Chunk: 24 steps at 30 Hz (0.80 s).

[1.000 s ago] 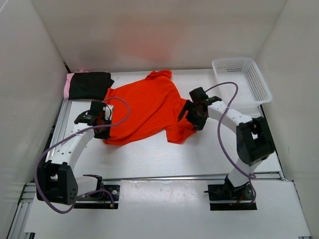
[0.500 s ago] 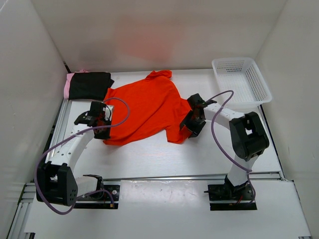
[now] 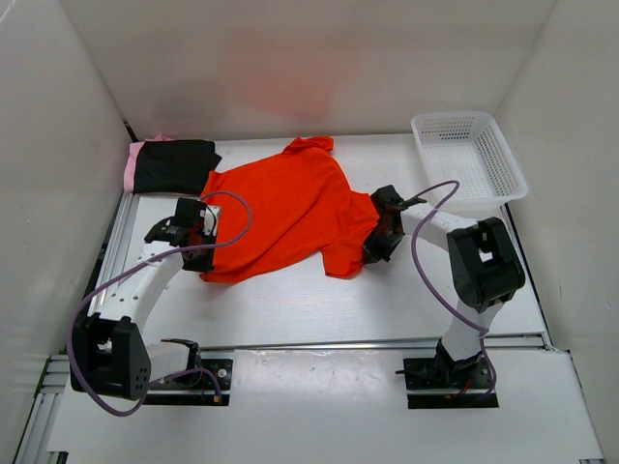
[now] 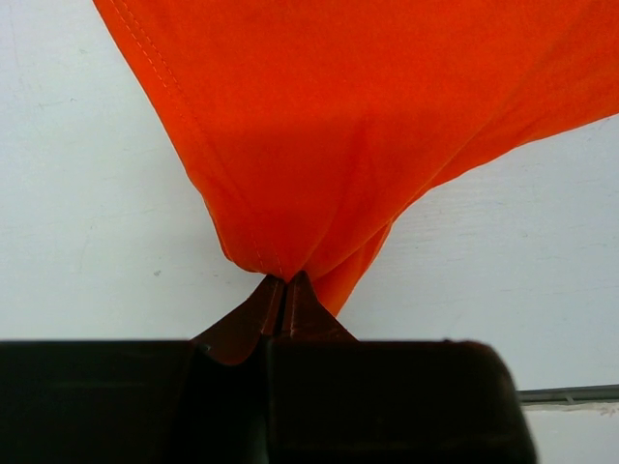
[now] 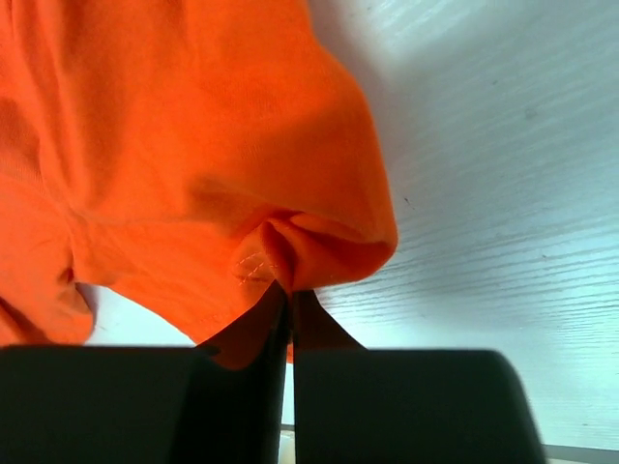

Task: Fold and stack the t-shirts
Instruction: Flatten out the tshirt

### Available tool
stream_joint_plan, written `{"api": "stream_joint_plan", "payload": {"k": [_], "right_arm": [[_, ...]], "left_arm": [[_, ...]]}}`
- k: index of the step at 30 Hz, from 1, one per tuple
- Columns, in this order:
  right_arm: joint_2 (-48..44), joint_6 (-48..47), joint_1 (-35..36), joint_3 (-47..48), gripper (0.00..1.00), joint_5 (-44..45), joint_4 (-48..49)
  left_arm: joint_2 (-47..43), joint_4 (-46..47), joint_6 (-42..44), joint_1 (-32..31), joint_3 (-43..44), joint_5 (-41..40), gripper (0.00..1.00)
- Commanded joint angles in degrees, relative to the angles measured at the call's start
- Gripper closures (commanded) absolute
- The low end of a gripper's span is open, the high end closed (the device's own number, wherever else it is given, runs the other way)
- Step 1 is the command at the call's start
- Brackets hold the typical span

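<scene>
Now the orange-red t-shirt (image 3: 280,208) lies spread mid-frame on the white surface (image 3: 290,304), with the left pincer (image 4: 283,293) clamped on its lower-left hem corner and the right pincer (image 5: 290,295) clamped on a bunched edge at its lower right. The black t-shirt (image 3: 174,164) sits folded at upper left, the pink t-shirt (image 3: 130,166) showing at its left edge; the white basket (image 3: 503,169) is at upper right.

White mesh basket (image 3: 505,162) at far-right corner of white table (image 3: 290,302), white walls (image 3: 290,58) around
</scene>
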Motion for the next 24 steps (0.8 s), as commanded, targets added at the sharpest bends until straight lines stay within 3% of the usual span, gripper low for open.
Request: {"api": "stream_joint_plan", "payload": {"k": [1,6,10,12,13,14,16,19,24], "right_arm": [[-6.31,-2.03,0.05,-2.71,1.0,2.2,-0.78],[-18.62,-3.26,3.21,-19.98,1.0,5.46,-0.78],[-29.86,-2.2,3.83,-31.78,0.79,6.86,-0.78],[-34.26,-1.59,3.05,-36.27,0.73,6.87,-0.78],[-35.59,-1.59,2.26,-37.26,0.69,6.87,-1.31],[-37.0,-1.59,2.25,-38.14,0.58,6.87,-2.09],[-41.48,-1.59,1.72,-39.46,0.5,7.57,-3.5],[-48.33,-0.45,1.72,-39.47,0.5,9.93,-7.28],[-59.5,2.19,1.72,-39.47,0.59,10.73,-10.01]], "left_arm": [[-1.82,0.63,0.01,-0.21,-0.06,-0.88,0.9],[-2.43,0.63,0.01,-0.21,-1.29,-1.5,0.9],[-1.9,0.63,0.01,-0.21,-1.29,-0.98,0.9],[-1.29,0.63,0.01,-0.21,-1.29,-0.97,0.9],[-1.29,0.63,0.01,-0.21,-1.29,-0.45,0.9],[-0.77,0.63,0.01,-0.21,-1.29,-0.45,0.9],[-0.76,0.63,0.01,-0.21,-1.29,0.08,0.9],[-0.76,0.11,0.01,-0.21,-1.29,0.7,0.9],[-0.76,0.11,0.01,-0.21,-1.29,0.7,0.9]]}}
